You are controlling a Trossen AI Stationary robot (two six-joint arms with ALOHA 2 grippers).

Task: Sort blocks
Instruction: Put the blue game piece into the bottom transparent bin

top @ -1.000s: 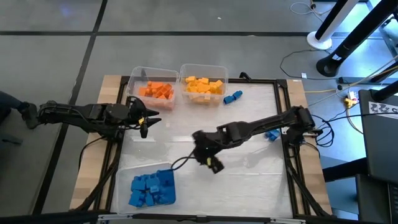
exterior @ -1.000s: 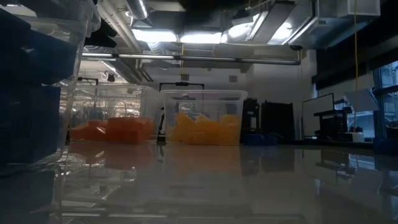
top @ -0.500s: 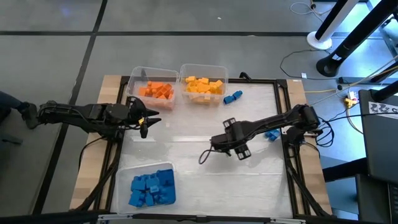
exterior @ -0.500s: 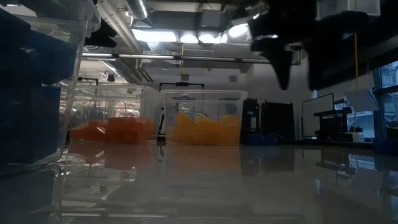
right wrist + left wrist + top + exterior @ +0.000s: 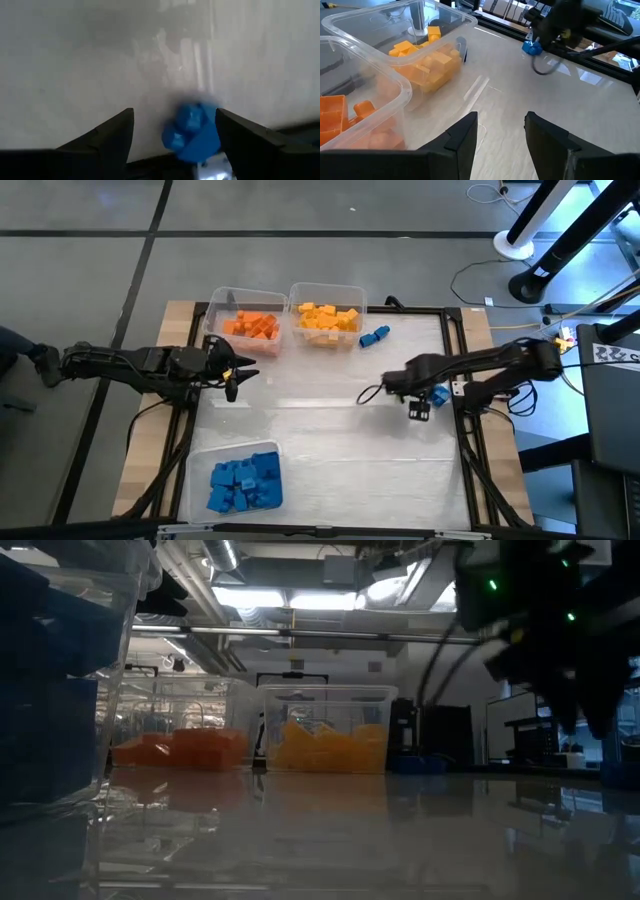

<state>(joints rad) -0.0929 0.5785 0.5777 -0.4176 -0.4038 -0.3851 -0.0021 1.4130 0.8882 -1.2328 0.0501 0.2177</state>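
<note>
On the white table [image 5: 320, 440], high view: three clear bins and two loose lots of blue blocks. Far-edge bin, left [image 5: 248, 321]: orange blocks [image 5: 252, 326]. Far-edge bin, right [image 5: 327, 315]: yellow blocks [image 5: 328, 318], the two bins touching side by side. Near-edge bin [image 5: 236, 478], towards the left corner: blue blocks [image 5: 246, 483], heaped. Loose item one: a blue block [image 5: 374, 336] on the table just beside the yellow bin, on its right. Loose item two: a small blue cluster [image 5: 437, 395] near the table's right edge. Right gripper [image 5: 418, 406]: reaching in from the right side, poised just beside that cluster; fingers spread wide, empty; in the right wrist view the blue cluster [image 5: 192, 133] lies on the table between the two dark fingers [image 5: 107, 135], untouched by either. Left gripper [image 5: 232, 372]: waiting at the table's left edge, near the orange bin; fingers [image 5: 462, 137] parted in the left wrist view, nothing between them, pointing across the table past the yellow bin [image 5: 415, 45]. Low view: orange and yellow bins at the far side, blue bin wall [image 5: 60, 680] close at left, a dark arm overhead at right.
</note>
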